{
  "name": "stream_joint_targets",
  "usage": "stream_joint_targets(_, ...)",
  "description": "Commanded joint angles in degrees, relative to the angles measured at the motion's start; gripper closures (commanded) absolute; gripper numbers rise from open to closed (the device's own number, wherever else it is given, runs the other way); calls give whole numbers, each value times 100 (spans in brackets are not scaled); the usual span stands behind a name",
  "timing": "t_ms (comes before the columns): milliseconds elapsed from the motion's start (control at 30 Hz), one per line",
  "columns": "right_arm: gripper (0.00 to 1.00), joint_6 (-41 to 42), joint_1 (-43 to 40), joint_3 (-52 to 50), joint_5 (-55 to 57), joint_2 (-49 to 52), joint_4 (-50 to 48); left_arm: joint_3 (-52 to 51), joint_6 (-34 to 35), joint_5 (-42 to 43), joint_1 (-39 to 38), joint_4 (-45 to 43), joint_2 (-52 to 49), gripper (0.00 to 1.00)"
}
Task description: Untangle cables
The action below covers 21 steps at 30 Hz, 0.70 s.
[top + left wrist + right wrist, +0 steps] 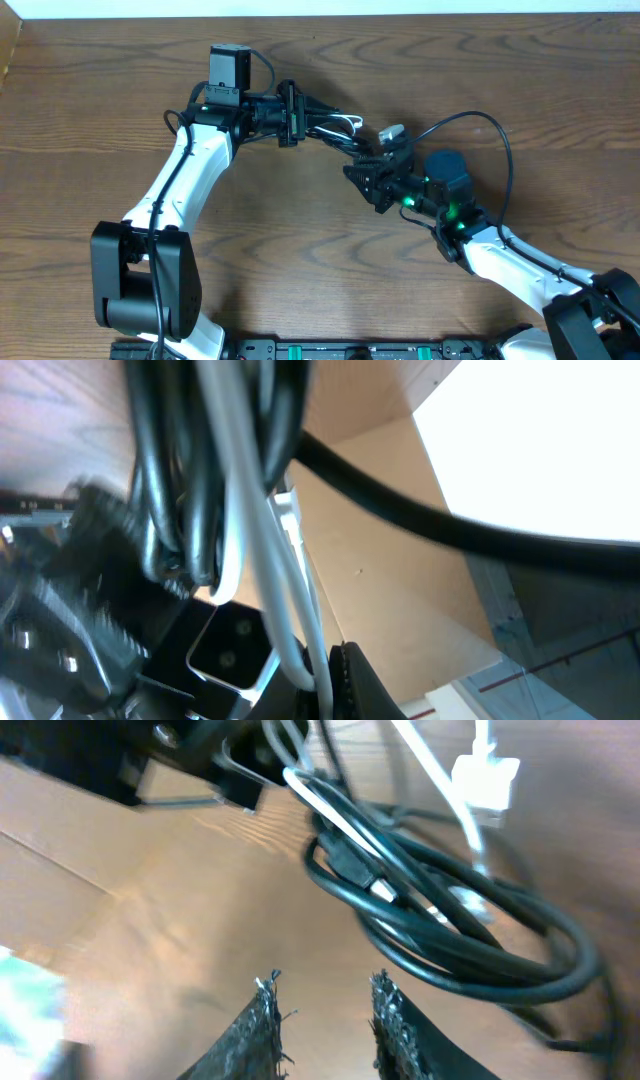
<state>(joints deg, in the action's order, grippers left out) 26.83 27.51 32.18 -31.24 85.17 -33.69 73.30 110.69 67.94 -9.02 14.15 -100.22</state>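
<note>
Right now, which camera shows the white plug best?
The right wrist view: the white plug shows clear and large, by the looped cables. Overhead, the plug is a tiny pale speck in the tangle. The left wrist view shows only a blurred white cord; no plug I can pick out.

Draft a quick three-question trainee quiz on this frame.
1. True or false: the left pincer is shut on the cables.
2. In the right wrist view, what sits between the fingertips of the right pincer? A) a black cable B) a white plug C) nothing
3. Short answer: which two colours do the cables in the bundle have?
Key: 1 true; 2 C; 3 black and white.
</note>
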Motion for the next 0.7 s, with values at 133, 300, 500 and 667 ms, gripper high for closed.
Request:
stream_joint_targets(133, 61, 2918, -74, 81, -323, -127, -24, -28, -247, -122, 11, -15, 116, 93)
stream_joint_targets(300, 65, 3427, -50, 81, 214, -127, 20, -28, -238, -116, 11, -15, 116, 93)
stream_joint_targets(500, 63, 4385, -52, 81, 1043, -127, 179, -28, 107, -28, -9, -13, 116, 93)
stream_joint_targets(667, 63, 4533, -52, 81, 1187, -127, 177, -28, 103, 48, -44, -13, 116, 92)
